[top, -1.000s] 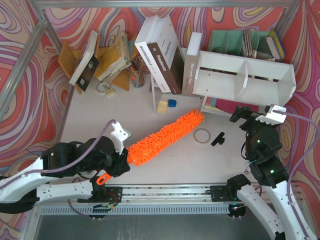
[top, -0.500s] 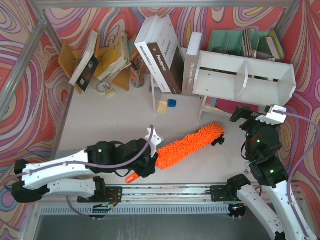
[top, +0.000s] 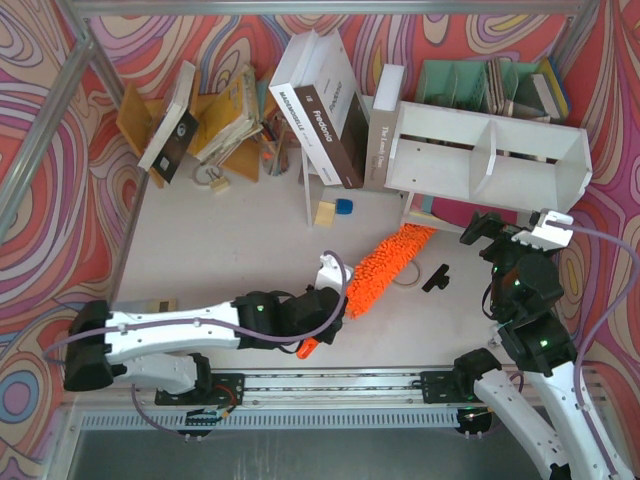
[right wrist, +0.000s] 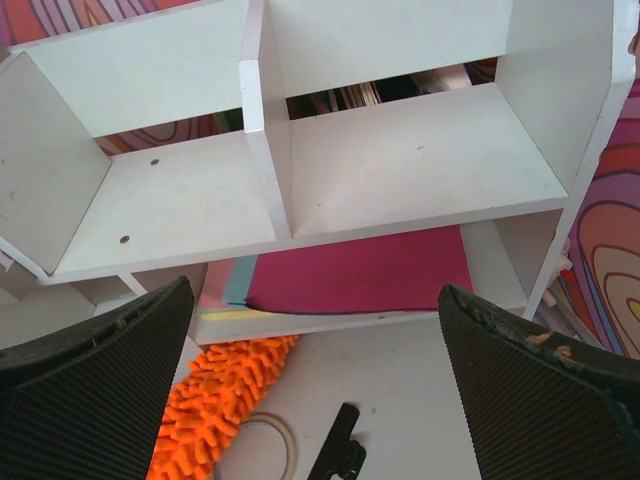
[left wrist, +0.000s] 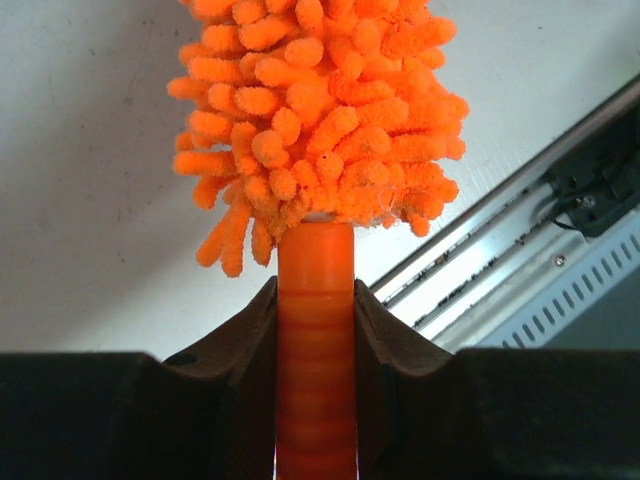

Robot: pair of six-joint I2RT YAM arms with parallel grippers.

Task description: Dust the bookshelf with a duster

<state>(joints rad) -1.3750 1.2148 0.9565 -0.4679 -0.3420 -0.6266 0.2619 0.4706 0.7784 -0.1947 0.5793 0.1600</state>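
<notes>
Gripping item: left gripper (left wrist: 315, 335), jaws pinched on the smooth orange handle of the duster (top: 385, 262), just below the shaggy head.

Duster: lies slanted low over the table (top: 230, 240), its tip near the lower left corner of the bookshelf (top: 485, 150), outside both compartments; its head covers part of a tape ring (right wrist: 270, 440).

Right gripper (right wrist: 315, 330): jaws spread wide, holding nothing, facing the bookshelf's two open compartments.

Black clip (top: 436, 278): on the table, just beside the duster head.

Pink book (right wrist: 360, 270): flat beneath the bookshelf.

Left gripper (top: 335, 315) — clamped on duster (top: 385, 262)
</notes>
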